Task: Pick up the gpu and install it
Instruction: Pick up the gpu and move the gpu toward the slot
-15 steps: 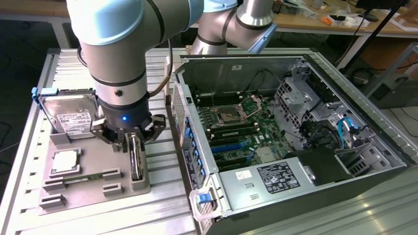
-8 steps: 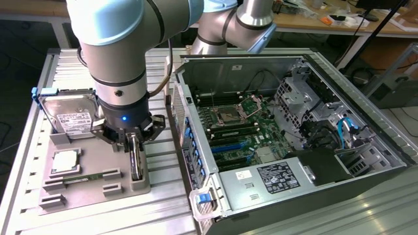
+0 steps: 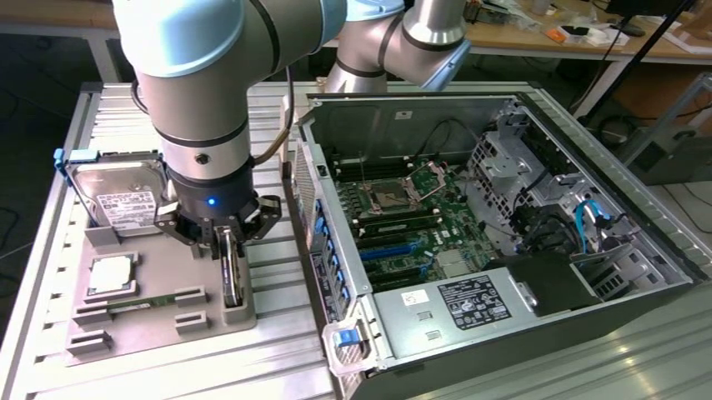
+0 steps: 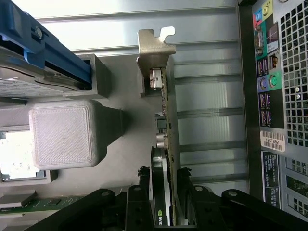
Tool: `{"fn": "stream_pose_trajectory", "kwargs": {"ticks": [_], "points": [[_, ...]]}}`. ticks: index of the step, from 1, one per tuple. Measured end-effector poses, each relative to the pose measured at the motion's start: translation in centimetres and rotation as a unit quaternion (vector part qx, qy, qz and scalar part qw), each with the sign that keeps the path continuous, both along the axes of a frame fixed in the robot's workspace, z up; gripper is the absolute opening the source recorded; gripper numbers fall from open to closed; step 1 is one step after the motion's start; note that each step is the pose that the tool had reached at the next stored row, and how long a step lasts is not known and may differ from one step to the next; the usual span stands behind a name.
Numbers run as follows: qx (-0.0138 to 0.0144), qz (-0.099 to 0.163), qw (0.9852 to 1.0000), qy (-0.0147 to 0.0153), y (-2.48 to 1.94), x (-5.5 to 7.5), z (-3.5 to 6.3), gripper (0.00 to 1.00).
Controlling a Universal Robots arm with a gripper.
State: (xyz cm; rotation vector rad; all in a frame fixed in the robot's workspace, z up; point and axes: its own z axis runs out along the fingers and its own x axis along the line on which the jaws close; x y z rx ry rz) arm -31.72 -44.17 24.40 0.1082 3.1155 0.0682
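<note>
Black two-finger claw (image 3: pixel 228 237) is clamped across both faces of the gpu (image 4: pixel 171 103), a thin dark circuit card with a silver bracket. Card stands edge-on in the grey plastic tray (image 3: pixel 145 327), lower left of the exterior view, directly under the claw. Long axis runs toward frame bottom. Open black tower case (image 3: pixel 423 108) is on the exterior view's right.

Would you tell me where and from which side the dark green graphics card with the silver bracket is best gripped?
Take the thin dark green graphics card across its two flat faces at the upper edge, clear of the silver bracket, coming straight down. It stands on edge in the grey tray, so the top is free; the claw is shut there.
</note>
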Motion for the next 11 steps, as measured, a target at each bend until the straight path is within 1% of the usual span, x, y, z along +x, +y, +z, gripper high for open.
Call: {"fn": "stream_pose_trajectory", "kwargs": {"ticks": [4,5,6,7,11], "points": [[0.0,0.0,1.0,0.0,0.0,0.0,0.0,0.36],[0.0,0.0,1.0,0.0,0.0,0.0,0.0,0.35],[0.0,0.0,1.0,0.0001,0.0,0.0,0.0,0.29],[0.0,0.0,1.0,0.0,0.0,0.0,0.0,0.27],[0.0,0.0,1.0,0.0,0.0,0.0,0.0,0.27]]}}
